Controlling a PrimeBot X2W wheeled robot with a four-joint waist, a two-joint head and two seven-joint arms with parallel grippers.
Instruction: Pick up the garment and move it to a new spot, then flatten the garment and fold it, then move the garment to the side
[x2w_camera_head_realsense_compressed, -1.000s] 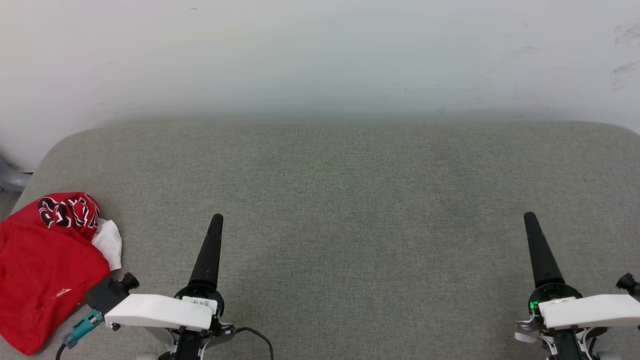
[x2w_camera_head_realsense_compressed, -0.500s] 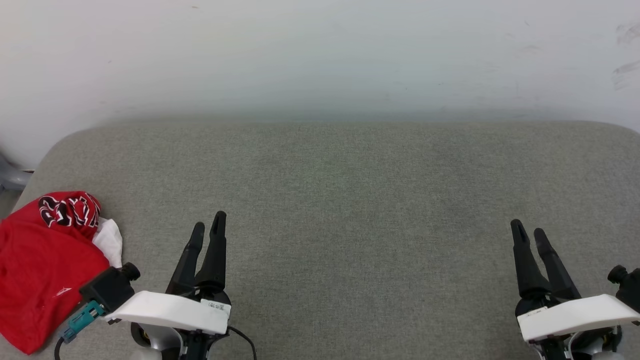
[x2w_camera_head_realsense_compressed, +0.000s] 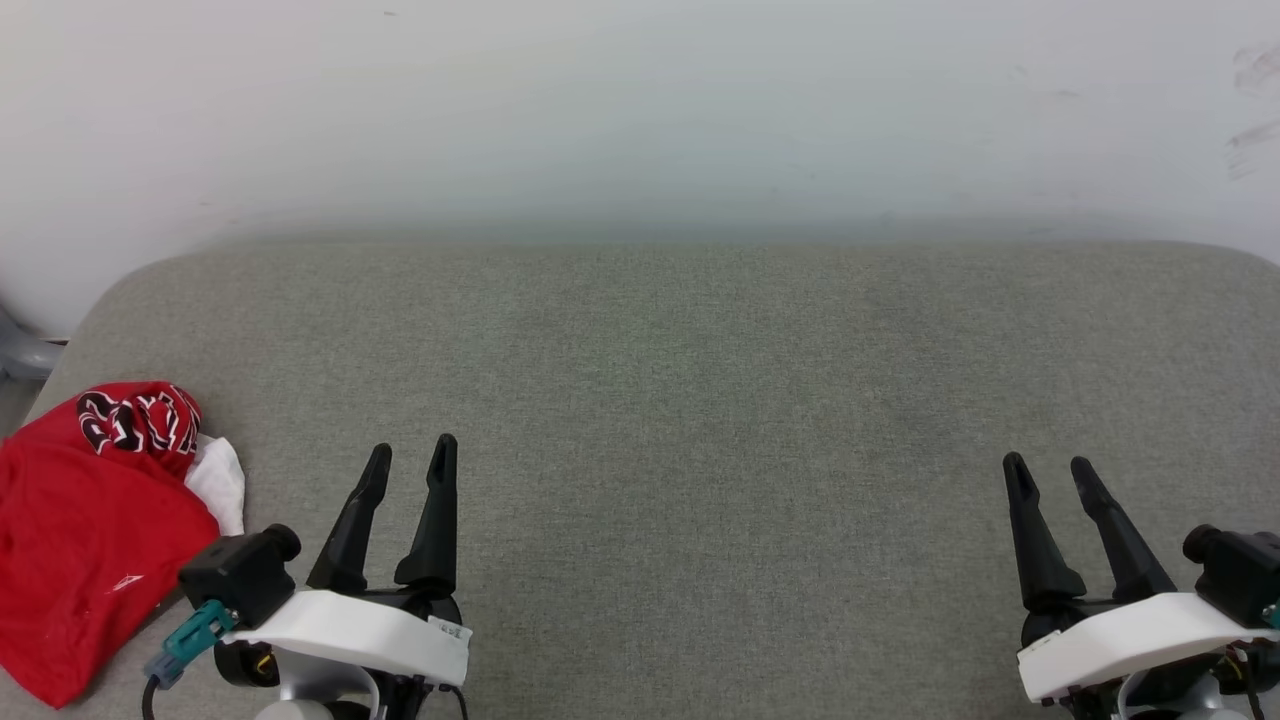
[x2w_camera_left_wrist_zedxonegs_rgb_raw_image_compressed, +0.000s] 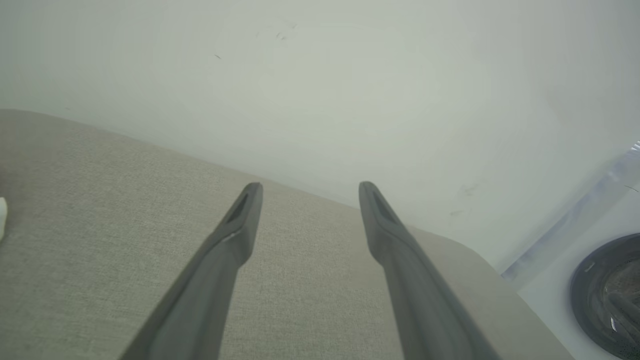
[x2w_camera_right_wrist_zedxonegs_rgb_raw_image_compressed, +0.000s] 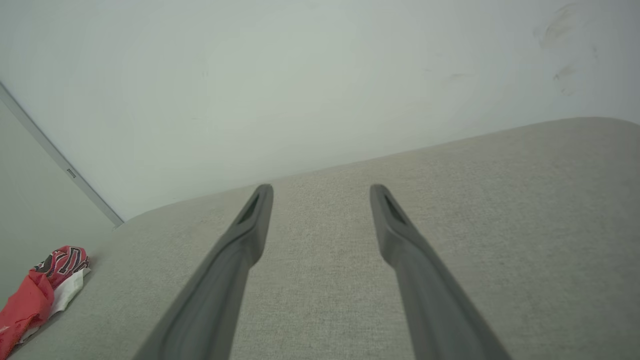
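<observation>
The red jersey (x2w_camera_head_realsense_compressed: 90, 540) lies crumpled at the near left of the bench (x2w_camera_head_realsense_compressed: 700, 400); left tool (x2w_camera_head_realsense_compressed: 412, 447) and right tool (x2w_camera_head_realsense_compressed: 1048, 462) hover empty, fingers apart.

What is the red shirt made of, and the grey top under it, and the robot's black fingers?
Shirt: soft knit cloth, it seems; matte, lying crumpled in folds.
Grey top: probably woven fabric over padding; fine weave shows, corners are rounded.
Fingers: likely hard plastic or rubber; smooth, dull black, no shine.
</observation>
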